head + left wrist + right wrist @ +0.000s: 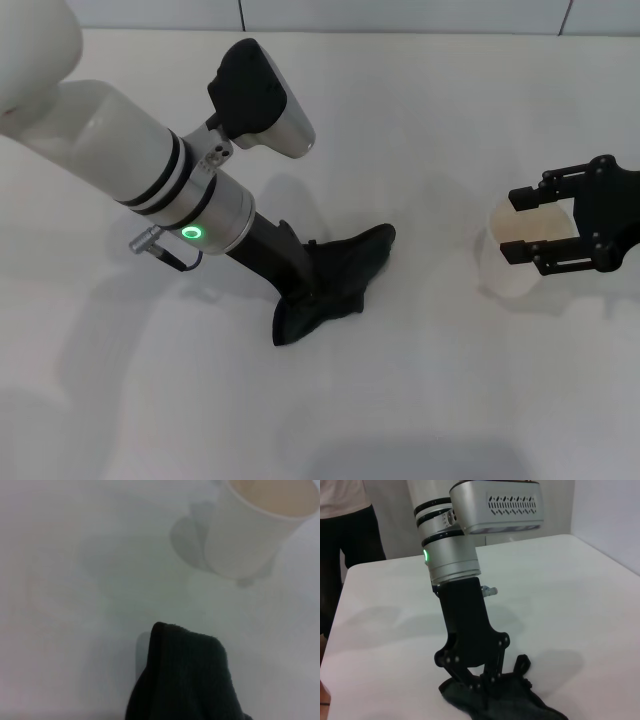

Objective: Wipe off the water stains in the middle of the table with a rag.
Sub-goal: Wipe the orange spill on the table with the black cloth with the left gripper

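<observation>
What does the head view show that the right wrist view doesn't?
Head view only: the right claw, open above a white paper cup.

Right wrist view only: a person in dark trousers standing past the far table edge.

Both: the left claw pressed down, gripping the soft black-dark green rag on the plain matte white table. Neither view shows a stain.

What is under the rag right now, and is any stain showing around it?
The rag lies on the white table, pressed down by the left gripper. No orange stain shows around it; whatever lies beneath is covered. The right gripper hovers over the paper cup off to the side.
</observation>
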`<state>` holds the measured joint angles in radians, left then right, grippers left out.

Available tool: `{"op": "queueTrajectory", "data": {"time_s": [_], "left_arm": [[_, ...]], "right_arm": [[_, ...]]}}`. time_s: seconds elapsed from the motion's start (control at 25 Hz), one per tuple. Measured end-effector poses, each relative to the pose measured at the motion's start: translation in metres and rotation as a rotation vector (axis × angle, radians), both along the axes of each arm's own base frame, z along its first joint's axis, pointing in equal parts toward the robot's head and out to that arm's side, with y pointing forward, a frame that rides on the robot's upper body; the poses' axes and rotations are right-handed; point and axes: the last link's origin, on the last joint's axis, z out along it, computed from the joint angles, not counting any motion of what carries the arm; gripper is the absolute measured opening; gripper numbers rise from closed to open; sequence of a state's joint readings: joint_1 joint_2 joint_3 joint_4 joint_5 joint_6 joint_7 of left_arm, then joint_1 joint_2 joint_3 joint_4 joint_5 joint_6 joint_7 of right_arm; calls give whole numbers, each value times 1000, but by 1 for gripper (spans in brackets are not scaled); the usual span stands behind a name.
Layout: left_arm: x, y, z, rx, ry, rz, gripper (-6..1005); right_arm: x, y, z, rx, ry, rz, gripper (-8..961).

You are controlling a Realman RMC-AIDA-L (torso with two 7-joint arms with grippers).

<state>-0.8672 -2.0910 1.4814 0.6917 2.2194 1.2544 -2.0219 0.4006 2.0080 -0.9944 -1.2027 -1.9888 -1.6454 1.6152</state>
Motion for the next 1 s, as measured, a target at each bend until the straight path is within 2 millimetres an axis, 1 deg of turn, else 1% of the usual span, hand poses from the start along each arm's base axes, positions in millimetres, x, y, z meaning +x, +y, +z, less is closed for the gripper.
{"op": "queueTrajectory", "data": {"time_s": [0.08,0.12,0.4,0.52,0.64,0.76,0.88,1.0], "left_arm": [[-3,3,1,23,11,6,62],[-7,8,5,52,21,12,62],[-39,40,36,265,77,76,61],[-46,44,41,295,75,96,61],[-43,42,39,274,77,84,62],[-34,34,29,218,63,64,63],[-18,23,16,142,25,37,61],[-5,12,8,86,-3,7,59]], "right_arm": [[0,0,0,0,1,-1,629],[0,0,0,0,1,-1,629],[-4,2,-1,-2,6,11,628],[-4,3,-2,-5,7,11,628],[-4,3,-2,-5,7,11,628],[-4,4,-3,0,6,10,629],[-4,4,-3,2,6,9,629],[-4,3,-2,2,4,10,628]]}}
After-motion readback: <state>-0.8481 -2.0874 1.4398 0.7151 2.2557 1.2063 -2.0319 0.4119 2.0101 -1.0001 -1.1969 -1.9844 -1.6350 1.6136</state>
